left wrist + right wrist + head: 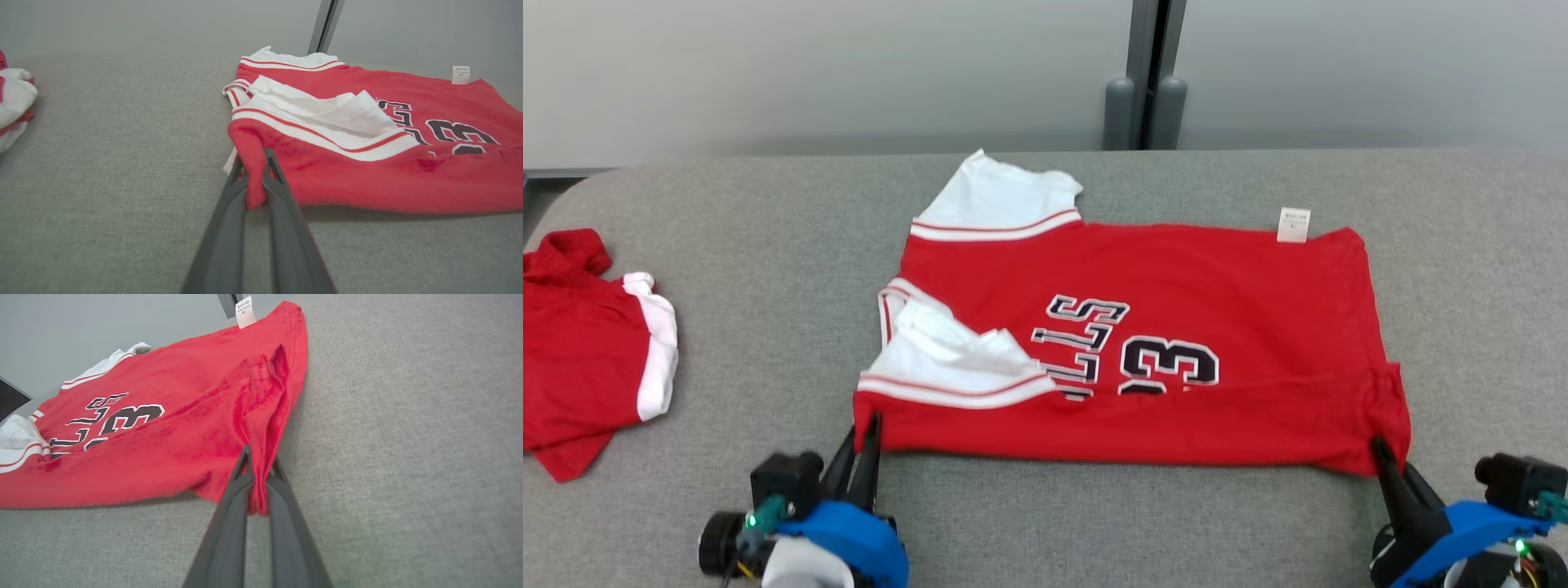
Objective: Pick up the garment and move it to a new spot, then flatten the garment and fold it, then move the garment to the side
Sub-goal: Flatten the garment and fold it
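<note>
The garment (1176,359) is a red jersey with white sleeves and dark lettering, spread across the middle of the grey table (768,269). My left gripper (866,425) is shut on its near left corner; in the left wrist view the red cloth (255,179) is pinched between the two fingers (229,212). My right gripper (1379,447) is shut on the near right corner, and the right wrist view shows a bunched red fold (257,486) between that gripper's fingers (282,506). A white tag (1293,224) sticks out at the far right edge.
A second red and white garment (588,351) lies crumpled at the table's left edge. Behind the table stands a pale wall with a grey post (1147,82). Bare grey table surface runs along the near side and to the right of the jersey.
</note>
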Tool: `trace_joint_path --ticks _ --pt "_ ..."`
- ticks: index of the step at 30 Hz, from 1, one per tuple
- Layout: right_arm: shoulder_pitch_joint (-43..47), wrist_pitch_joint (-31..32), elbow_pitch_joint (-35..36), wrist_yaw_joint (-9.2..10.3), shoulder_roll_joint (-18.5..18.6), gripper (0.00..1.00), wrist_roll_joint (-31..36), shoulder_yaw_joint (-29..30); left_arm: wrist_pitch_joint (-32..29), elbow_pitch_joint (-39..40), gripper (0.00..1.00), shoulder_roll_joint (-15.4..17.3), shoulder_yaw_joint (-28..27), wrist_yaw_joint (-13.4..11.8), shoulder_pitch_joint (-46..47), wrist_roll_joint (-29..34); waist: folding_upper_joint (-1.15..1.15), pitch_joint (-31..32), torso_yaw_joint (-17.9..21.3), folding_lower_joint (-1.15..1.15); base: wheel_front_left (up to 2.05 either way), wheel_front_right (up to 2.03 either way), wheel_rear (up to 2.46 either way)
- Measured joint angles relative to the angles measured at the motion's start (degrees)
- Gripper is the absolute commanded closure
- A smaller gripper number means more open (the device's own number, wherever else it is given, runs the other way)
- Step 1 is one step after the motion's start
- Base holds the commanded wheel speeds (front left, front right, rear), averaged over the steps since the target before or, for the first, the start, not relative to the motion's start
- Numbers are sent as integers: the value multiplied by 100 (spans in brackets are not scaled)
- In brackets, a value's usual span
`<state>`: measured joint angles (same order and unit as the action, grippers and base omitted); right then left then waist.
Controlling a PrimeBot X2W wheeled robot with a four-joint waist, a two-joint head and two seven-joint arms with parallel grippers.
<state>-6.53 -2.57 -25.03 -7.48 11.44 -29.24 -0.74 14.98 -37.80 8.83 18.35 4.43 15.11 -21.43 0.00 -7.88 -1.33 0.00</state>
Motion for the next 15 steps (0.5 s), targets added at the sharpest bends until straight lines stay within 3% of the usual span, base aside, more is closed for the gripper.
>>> trace_joint_path --ticks 15 --pt "1613 794 1521 0 -79 100 147 416 0 1192 100 -5 -134 -258 -1739 7 0 486 -114 0 0 0 0"
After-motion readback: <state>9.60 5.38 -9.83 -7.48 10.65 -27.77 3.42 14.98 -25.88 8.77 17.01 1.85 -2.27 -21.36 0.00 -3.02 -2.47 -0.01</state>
